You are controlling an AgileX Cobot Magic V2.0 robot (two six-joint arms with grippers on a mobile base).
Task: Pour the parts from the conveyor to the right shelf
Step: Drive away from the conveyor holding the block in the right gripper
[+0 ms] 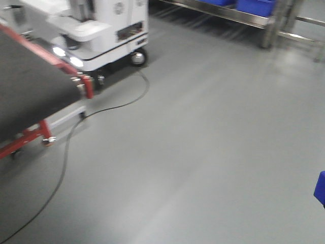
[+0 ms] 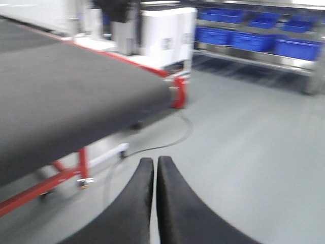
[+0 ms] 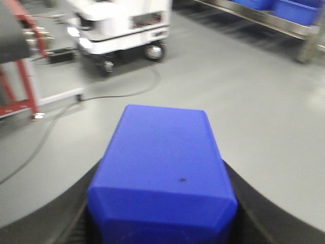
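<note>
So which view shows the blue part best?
Right wrist view: the blue part fills the frame, in the right gripper. Front view catches only a sliver of it at the right edge; left wrist view, nothing.

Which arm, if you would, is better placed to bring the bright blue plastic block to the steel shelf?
Right: the right gripper is shut on the bright blue plastic block; the left gripper is shut, empty.

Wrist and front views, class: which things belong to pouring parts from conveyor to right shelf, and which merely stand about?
Job: blue part, right pincer gripping it, conveyor, right shelf, blue bins.
Standing about: white wheeled machine, black floor cable.
</note>
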